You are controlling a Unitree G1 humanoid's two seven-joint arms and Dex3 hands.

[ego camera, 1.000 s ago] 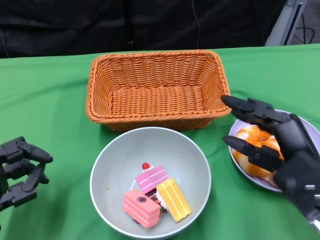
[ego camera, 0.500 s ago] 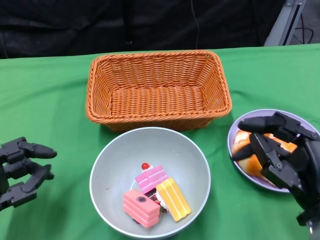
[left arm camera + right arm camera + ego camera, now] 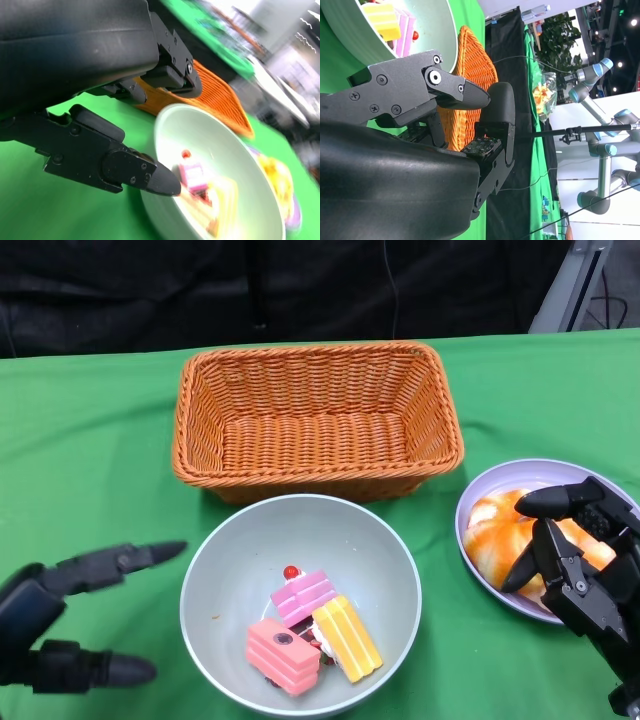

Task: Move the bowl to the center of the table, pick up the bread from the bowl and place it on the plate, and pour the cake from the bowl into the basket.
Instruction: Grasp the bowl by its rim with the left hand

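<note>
Right of left hand (image 3: pixel 60 625) — bowl (image 3: pixel 300 540), apart.

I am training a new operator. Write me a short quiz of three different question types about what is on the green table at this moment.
1. True or false: the orange woven basket holds the cake pieces.
2. Multiple choice: the orange glazed bread lies on a) the round lilac plate, b) the grey-green round bowl, c) the green tablecloth.
3. Fill in: the left robot hand is ____ and holds nothing beside the bowl.

Key: 1 false, the pink and yellow cake pieces are in the bowl; 2 a; 3 open.
</note>
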